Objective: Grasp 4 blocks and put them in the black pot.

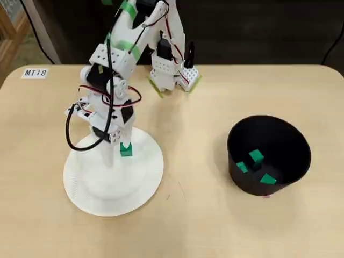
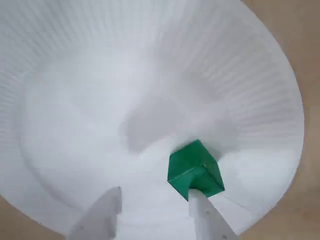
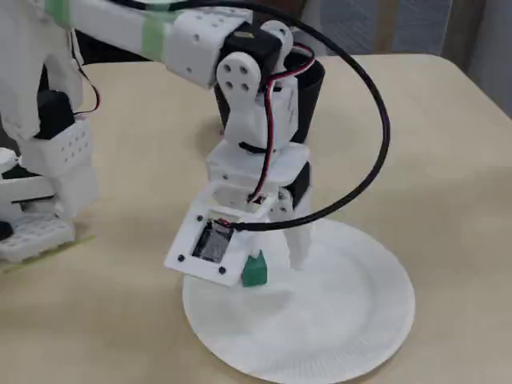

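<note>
Gripper [image 2: 152, 207] spread apart at lower centre of the wrist view, one green block [image 2: 195, 170] touching its right finger, resting on the white plate [image 2: 75, 100]. Overhead view, right: three blocks [image 1: 256, 156] inside black pot [image 1: 293, 137], bare surface [image 1: 193, 215] between plate and pot.

A small white label [image 1: 35, 73] printed with dark characters reading "MT18" lies flat near the far left corner of the light wooden surface [image 1: 215, 226] in the overhead view.

White arm [image 1: 115, 59], green tape, red-black cables
</note>
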